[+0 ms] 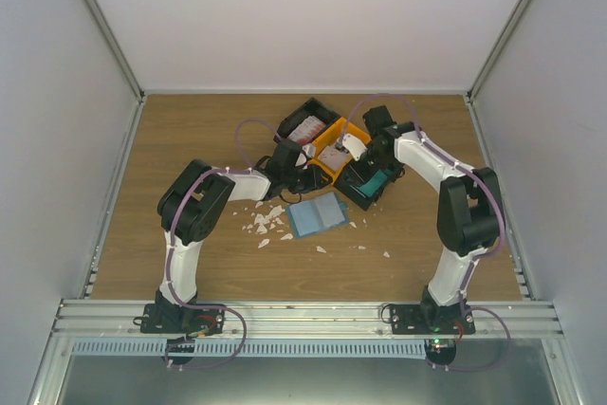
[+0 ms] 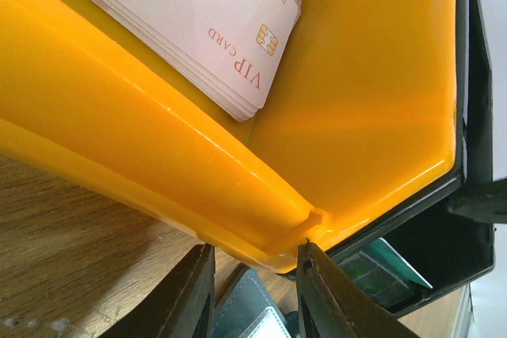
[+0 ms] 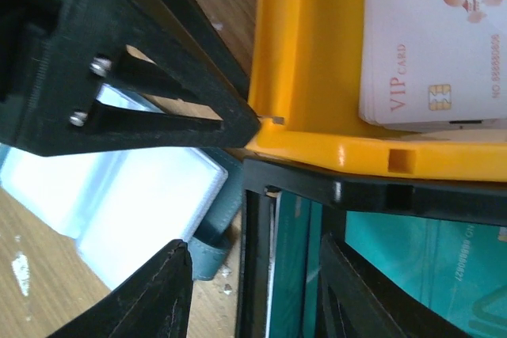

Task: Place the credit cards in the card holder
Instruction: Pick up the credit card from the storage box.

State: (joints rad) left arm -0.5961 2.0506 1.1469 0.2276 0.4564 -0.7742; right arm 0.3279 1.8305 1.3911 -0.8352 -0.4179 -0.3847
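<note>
The card holder [image 1: 316,215] lay open on the table [image 1: 133,234], just in front of the bins. Whitish credit cards [image 2: 198,21] were stacked in the orange bin [image 2: 356,116]; teal cards [image 3: 412,275] sat in the black bin [image 3: 372,195]. The left gripper [image 2: 255,249] stood partly open, tips against the orange bin's rim, holding nothing. The right gripper [image 3: 253,241] stood open, straddling the black bin's wall without clamping it

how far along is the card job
Barely begun. Done: the card holder lies open on the table, with no card visibly in it. In hand: nothing. The right gripper is open, straddling the wall of the black bin that holds the teal cards. The left gripper sits at the corner of the orange bin. Left: every card, including the VIP stack.
</note>
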